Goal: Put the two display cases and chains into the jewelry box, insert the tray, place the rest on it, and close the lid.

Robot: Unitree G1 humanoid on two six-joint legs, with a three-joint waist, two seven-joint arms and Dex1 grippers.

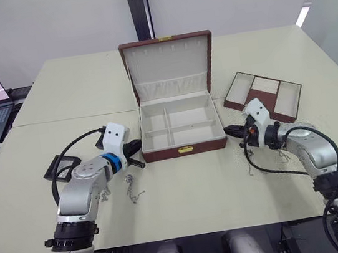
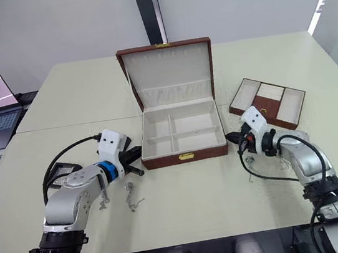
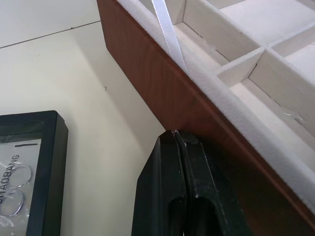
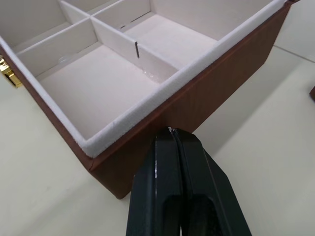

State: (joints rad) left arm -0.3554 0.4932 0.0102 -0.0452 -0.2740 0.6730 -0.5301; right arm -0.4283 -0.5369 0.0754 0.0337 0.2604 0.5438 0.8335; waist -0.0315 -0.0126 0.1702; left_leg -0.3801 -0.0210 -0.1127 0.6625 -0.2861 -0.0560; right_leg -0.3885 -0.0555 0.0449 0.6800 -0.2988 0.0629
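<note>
We are facing a pale desk (image 1: 185,193) with the box (image 1: 180,128) sitting open near its middle, its lid (image 1: 169,67) standing upright toward the far edge. The box's cream compartments are lying bare. Our left gripper (image 3: 178,142) is pressing its closed fingers against the box's left wall, holding nothing. Our right gripper (image 4: 171,137) is doing the same at the box's right wall, fingers closed and empty. The tray (image 1: 263,95) is resting on the desk to the right of the box, apart from it. A chain (image 1: 131,189) is lying on the desk toward the near edge, beside our left arm. One case (image 3: 29,172) is lying flat on the desk just beside the left gripper.
</note>
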